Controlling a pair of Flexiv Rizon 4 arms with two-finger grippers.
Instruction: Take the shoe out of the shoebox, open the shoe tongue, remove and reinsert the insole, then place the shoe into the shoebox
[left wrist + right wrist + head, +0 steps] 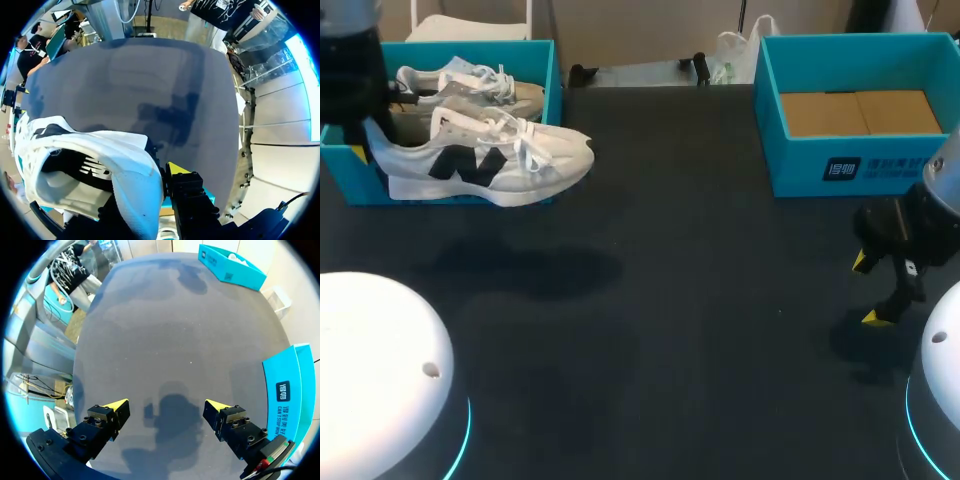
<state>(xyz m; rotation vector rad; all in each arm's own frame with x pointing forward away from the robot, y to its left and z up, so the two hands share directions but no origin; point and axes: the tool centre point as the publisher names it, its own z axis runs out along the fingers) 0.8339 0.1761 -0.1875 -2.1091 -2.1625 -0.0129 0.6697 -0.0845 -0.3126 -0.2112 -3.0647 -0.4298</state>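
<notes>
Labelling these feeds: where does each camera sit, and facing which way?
Head: above, behind the robot, looking down at the table; left arm, right arm show.
Left wrist: looks along the left gripper, shut on the shoe.
Right wrist: looks along the open right gripper at the table.
Shared: head and left wrist both see the shoe.

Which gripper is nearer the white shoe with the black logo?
Left. The left gripper holds the shoe by its heel at the left box; the right gripper hangs open far across the table, beside the other box.
</notes>
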